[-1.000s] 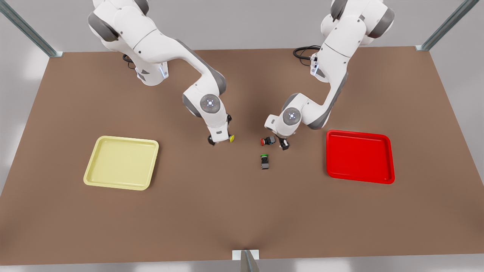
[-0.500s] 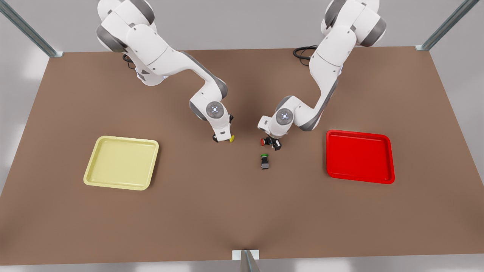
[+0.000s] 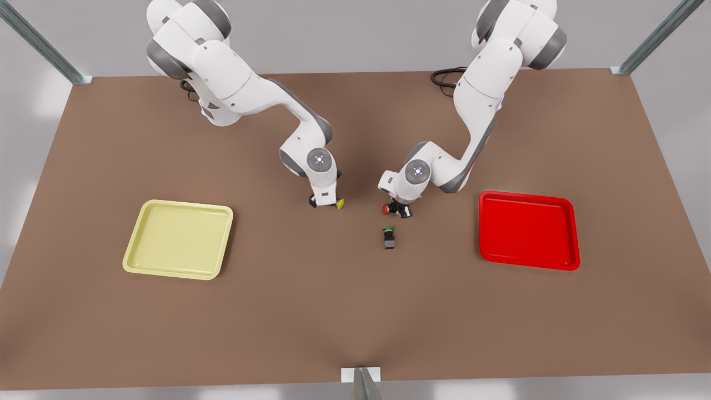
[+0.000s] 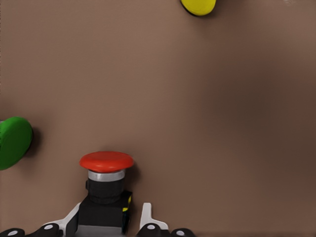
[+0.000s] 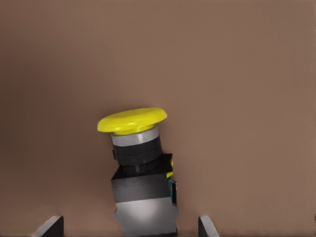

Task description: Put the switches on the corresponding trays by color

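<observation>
Switches first: the yellow switch point(image 3: 339, 204) lies on the brown surface point(image 3: 311, 311) near the middle, and in the front view little more than its yellow cap pokes out beside my right gripper point(image 3: 325, 203), the dark body being hidden under the hand. My right wrist view makes it plainer: the yellow switch point(image 5: 140, 168) sits between the two tips of my right gripper point(image 5: 128, 224), leaning a little, with bare surface on both sides of it, so those jaws are spread and not touching it. The tips are cut off at the picture's edge.

The red switch point(image 3: 387, 209) lies just to the front view's right of the yellow one, apart from it, with my left gripper point(image 3: 401, 211) down over its body. In the left wrist view the red switch point(image 4: 105, 187) stands right at my left gripper point(image 4: 109, 224), its lower body cropped, and I cannot tell whether those jaws are clamped on it or only close beside it.

The green switch point(image 3: 389, 238) rests untouched just nearer the camera than the red one, and only part of its cap point(image 4: 14, 142) enters my left wrist view.

The yellow tray point(image 3: 178, 239) sits well off toward the front view's left and the red tray point(image 3: 527, 230) well off toward its right. Neither holds a switch.
</observation>
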You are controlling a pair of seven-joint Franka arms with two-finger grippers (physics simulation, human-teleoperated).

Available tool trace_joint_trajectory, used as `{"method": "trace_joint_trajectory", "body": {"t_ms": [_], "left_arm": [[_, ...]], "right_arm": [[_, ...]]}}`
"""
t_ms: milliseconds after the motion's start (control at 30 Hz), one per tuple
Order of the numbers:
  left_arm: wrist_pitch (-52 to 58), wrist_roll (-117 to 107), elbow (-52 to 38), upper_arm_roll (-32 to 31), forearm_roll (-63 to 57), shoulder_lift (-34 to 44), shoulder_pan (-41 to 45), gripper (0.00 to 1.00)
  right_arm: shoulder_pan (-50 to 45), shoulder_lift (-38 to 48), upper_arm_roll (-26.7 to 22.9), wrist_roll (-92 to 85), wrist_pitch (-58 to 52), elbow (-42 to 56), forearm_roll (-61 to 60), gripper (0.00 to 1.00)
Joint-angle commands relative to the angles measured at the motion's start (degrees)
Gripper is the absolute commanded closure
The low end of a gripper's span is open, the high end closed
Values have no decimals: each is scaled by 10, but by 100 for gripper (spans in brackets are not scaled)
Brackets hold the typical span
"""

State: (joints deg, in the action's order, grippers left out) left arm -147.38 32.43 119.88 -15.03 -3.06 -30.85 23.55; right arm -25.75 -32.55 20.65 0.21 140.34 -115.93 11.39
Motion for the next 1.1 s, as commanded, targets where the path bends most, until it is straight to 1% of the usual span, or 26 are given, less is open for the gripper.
{"method": "trace_joint_trajectory", "body": {"t_ms": [0,167,233,267,300,367,400,467,533,633,767,800,867,900,933,1067], "left_arm": [[1,0,0,0,0,0,0,42],[9,2,-1,2,-1,7,-1,42],[35,4,-10,4,-1,15,-1,42],[40,4,-11,4,-1,18,-1,43],[40,4,-11,4,-1,17,-1,43],[38,4,-11,4,-1,15,-1,45],[35,4,-11,4,-2,12,-1,45],[32,4,-11,4,-4,11,-1,46],[31,5,-11,4,-5,6,-1,46],[23,4,-11,4,-5,1,-1,46],[24,6,-11,4,-5,3,-1,46],[31,7,-11,5,-5,8,-2,46],[55,11,-18,16,-6,19,-2,46],[55,17,-18,17,-6,20,-2,46],[49,17,-18,17,-6,15,-1,48],[60,18,-18,18,-6,21,-2,46]], "right_arm": [[0,-1,0,1,8,0,0,0],[0,-5,0,1,40,1,9,0],[0,-14,0,1,49,0,9,0],[0,-16,0,1,49,0,9,4],[0,-16,0,1,49,0,9,14],[0,-15,0,3,43,1,9,18],[0,-15,0,4,43,2,9,25],[0,-15,0,3,41,3,9,31],[0,-11,0,3,38,0,9,34],[0,-10,0,5,37,-1,9,43],[0,-13,0,6,39,-4,9,46],[0,-13,0,6,39,-4,9,48],[0,-11,0,5,38,-4,9,49],[0,-11,0,5,38,-4,9,52],[0,-10,0,5,37,-4,9,52],[0,-9,0,5,37,-4,9,52]]}}
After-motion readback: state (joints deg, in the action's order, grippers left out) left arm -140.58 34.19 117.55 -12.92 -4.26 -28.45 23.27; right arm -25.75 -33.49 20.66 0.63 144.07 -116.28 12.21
